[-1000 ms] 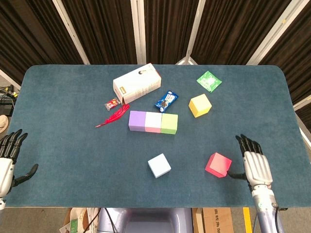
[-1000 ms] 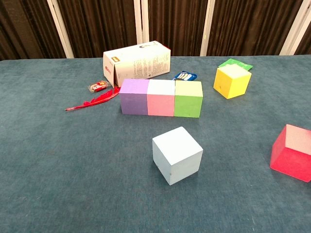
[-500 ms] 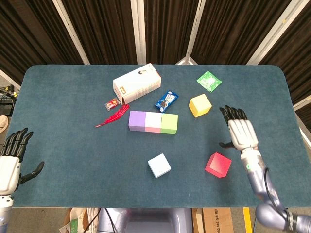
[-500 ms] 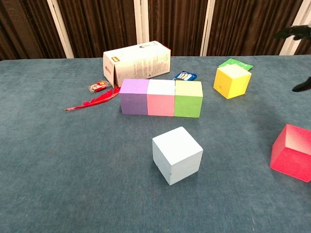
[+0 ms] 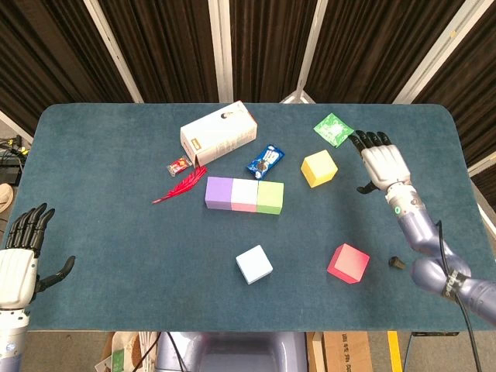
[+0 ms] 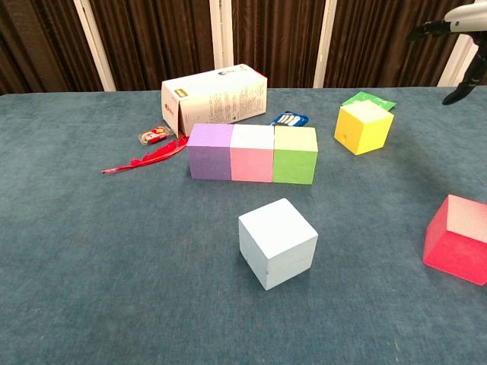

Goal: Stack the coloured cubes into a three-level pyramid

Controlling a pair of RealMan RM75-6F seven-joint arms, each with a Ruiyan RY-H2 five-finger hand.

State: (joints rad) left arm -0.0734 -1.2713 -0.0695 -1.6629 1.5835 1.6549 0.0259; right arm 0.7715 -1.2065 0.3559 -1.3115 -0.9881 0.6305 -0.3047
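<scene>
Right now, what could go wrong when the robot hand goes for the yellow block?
The right robot hand is open beside the yellow block. The green packet lies close behind, so the fingers might brush it. Setting a block on the purple, pink and green row could nudge those blocks apart.

No wording can be read from here. The white carton (image 6: 215, 94) has fine grey print along its side and a small yellow mark near one end, all too small to make out. The blue snack packet (image 5: 265, 159) shows print that is blurred.
</scene>
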